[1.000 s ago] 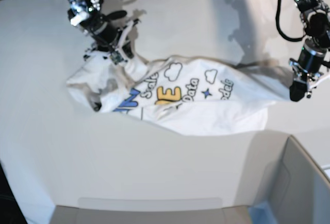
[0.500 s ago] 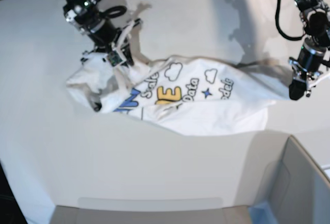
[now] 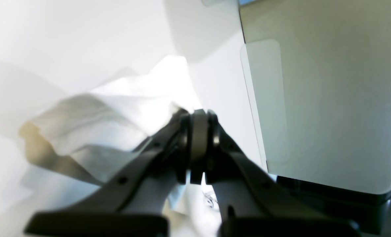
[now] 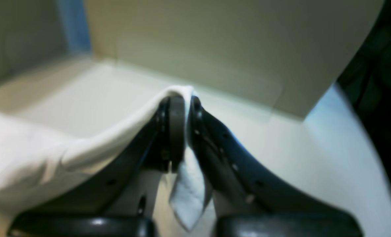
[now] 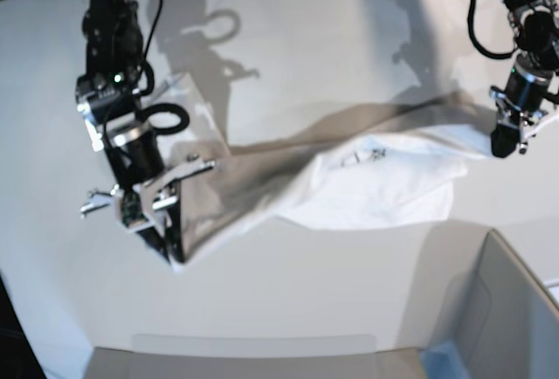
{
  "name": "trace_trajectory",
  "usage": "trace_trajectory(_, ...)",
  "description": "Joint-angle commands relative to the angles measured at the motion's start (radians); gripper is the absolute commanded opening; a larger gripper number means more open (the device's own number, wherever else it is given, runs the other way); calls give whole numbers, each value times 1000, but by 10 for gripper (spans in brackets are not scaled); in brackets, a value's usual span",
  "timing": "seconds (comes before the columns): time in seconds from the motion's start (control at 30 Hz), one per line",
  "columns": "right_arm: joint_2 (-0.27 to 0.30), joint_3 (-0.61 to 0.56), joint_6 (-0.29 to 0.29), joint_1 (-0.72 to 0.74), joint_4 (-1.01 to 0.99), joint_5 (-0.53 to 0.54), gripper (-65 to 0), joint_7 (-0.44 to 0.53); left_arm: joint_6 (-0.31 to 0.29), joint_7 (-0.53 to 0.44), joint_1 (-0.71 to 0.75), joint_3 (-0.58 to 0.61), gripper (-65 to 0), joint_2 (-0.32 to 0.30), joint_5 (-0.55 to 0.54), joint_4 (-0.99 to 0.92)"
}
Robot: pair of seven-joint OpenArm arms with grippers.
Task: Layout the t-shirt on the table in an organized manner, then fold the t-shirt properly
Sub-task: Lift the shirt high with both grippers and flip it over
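Right claw pressed together on a white edge of the t-shirt, cloth draped over one finger and a flap hanging below; in the base view, at lower left of frame, high over the counter. Left claw likewise pinched shut, with a fold of the same cloth bunched against its tip; in the base view, at right edge of frame.

Stretched between the two as a long, slack band across the middle of frame, sagging onto the counter, printed side mostly hidden, only a small dark mark showing near the centre. Wrinkled and partly doubled over near lower left.

By the look of it, still the laying-out stage: held at two ends but not yet spread flat, sleeves and hem not sorted, no fold begun.
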Motion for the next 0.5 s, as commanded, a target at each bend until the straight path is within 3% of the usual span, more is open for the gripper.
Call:
trace_trajectory(0.0, -2, -3, -3, 64, 14, 8, -650, 41, 8, 40, -14, -41, -650, -19, -38, 27)
trace_trajectory(0.17, -48, -2, -5, 236, 3, 96, -650, 120, 6, 170, -84, -174, -650, -21, -38, 55)
trace_trajectory(0.3, -44, 3, -9, 300, 7, 157, -650, 185, 6, 169, -164, -234, -650, -50, -38, 104)
trace_trajectory(0.47, -44, 3, -83, 314, 10, 162, -650, 306, 6, 163, -265, -323, -650, -87, -38, 104)
